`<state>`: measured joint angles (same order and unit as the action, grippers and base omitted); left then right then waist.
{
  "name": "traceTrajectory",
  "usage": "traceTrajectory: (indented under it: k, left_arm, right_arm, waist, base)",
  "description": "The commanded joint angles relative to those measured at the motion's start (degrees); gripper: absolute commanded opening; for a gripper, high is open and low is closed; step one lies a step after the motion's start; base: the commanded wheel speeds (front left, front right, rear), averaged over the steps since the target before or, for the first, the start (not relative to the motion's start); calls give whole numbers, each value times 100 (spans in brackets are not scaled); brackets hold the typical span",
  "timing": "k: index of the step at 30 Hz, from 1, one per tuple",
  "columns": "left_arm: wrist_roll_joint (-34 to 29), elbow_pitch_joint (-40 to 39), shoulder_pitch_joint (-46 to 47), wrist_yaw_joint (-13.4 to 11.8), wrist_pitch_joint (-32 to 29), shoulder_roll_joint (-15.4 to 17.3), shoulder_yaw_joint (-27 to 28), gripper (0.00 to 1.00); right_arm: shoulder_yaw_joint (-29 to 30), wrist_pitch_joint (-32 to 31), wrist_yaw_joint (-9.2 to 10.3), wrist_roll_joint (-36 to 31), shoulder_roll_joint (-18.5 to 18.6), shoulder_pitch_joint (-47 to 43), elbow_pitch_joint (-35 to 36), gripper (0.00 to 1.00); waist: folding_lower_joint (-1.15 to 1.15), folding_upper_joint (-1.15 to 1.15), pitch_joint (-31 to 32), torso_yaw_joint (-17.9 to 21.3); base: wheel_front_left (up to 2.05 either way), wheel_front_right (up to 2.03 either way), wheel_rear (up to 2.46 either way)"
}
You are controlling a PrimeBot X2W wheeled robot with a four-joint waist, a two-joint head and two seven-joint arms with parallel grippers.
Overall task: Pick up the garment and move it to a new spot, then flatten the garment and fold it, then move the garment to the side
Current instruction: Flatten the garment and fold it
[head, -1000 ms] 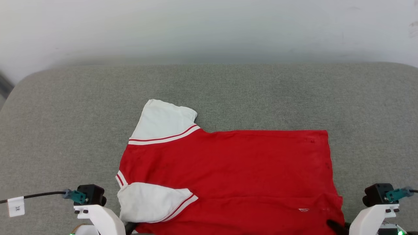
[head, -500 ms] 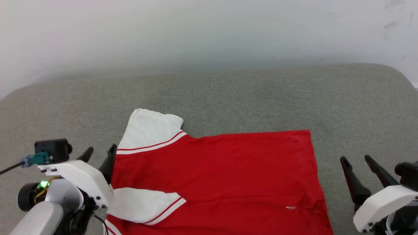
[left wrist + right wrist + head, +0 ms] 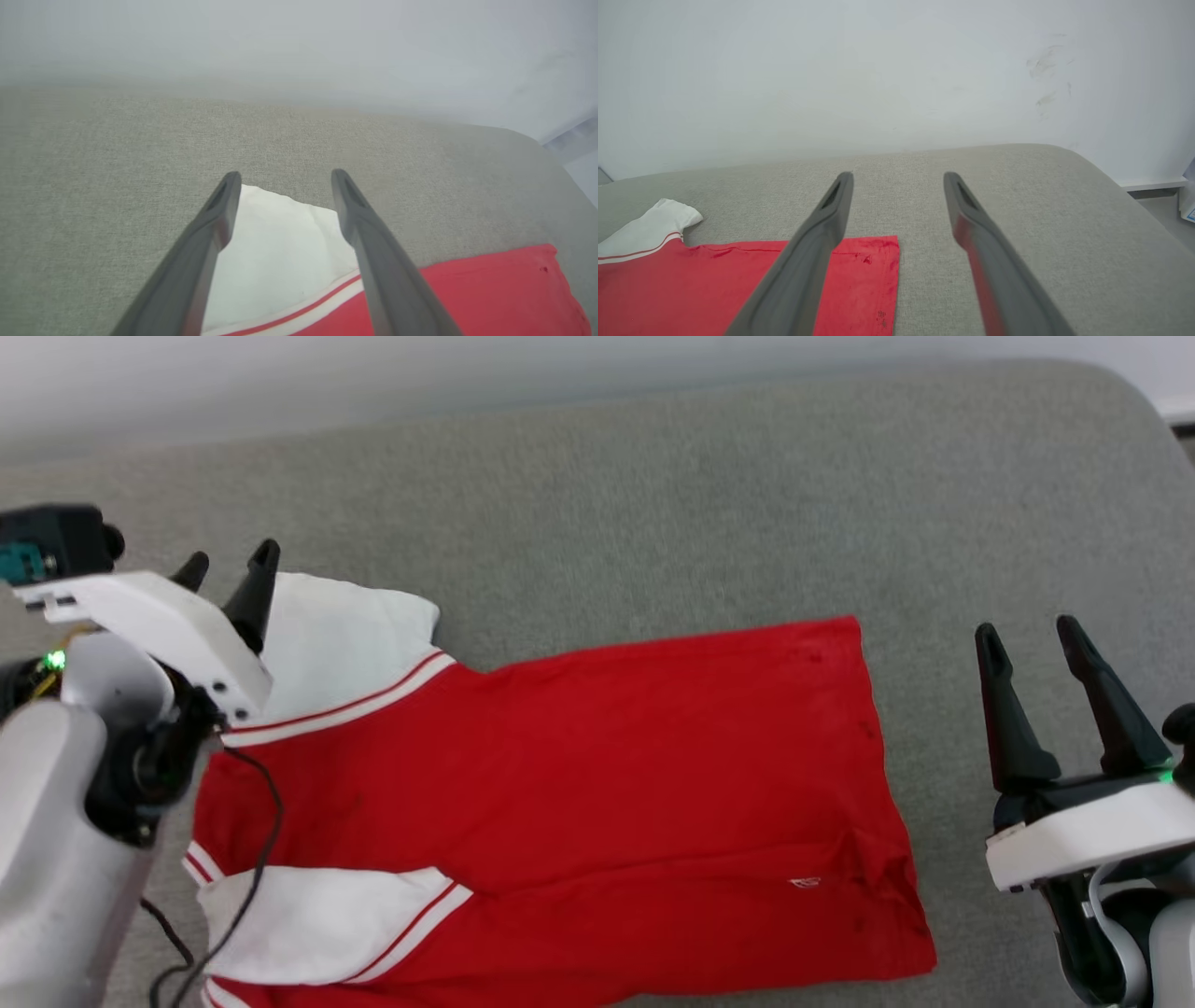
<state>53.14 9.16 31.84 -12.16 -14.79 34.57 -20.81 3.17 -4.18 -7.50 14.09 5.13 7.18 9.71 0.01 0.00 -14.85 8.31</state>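
Head view | garment (image 3: 560, 784) lying flat | left claw (image 3: 231, 555) hovering at 10 o'clock, right claw (image 3: 1027, 627) at 3 o'clock, both gaping, empty | risk: single-layer pinch wrinkling it while folding

Red jersey garment (image 3: 560, 784), spread flat and sideways on grey fabric surface (image 3: 653, 476), hem toward the right, white short sleeves with red-white stripe trim at the left end, slight wrinkles near the hem's near corner

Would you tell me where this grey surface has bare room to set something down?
Free: the broad band of grey surface between the garment and the wall, and the strip right of its hem by the right gripper. Crowded: the left, where the left gripper overhangs the white sleeve.
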Motion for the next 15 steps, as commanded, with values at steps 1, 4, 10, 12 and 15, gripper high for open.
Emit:
traceTrajectory:
  k: [1,4,10,12,15]
  left_arm:
    - [86,195,314,96,-237,12,-42,100]
    - [127,625,800,262,-708,152,-139,100]
    - [206,1274,1537,467,-1879,505,-378,100]
    - [269,1408,1684,533,-2286,628,-438,100]
    - [370,1571,1786,590,-2833,850,-501,100]
  right_arm:
    - [-17,44,2,-39,-46,121,36,100]
    - [-69,75,2,-48,-96,243,38,100]
    - [-190,143,2,37,-149,388,-101,100]
    - [-238,179,2,71,-161,415,-139,100]
    - [-306,202,2,150,-179,443,-201,100]
  waist:
    - [-1,0,-501,215]
    - [-1,0,-729,285]
    - [-1,0,-1024,415]
    - [-1,0,-1100,463]
    - [-1,0,-1235,551]
  base:
    - [0,0,0]
    - [0,0,0]
    - [0,0,0]
    - [0,0,0]
    - [0,0,0]
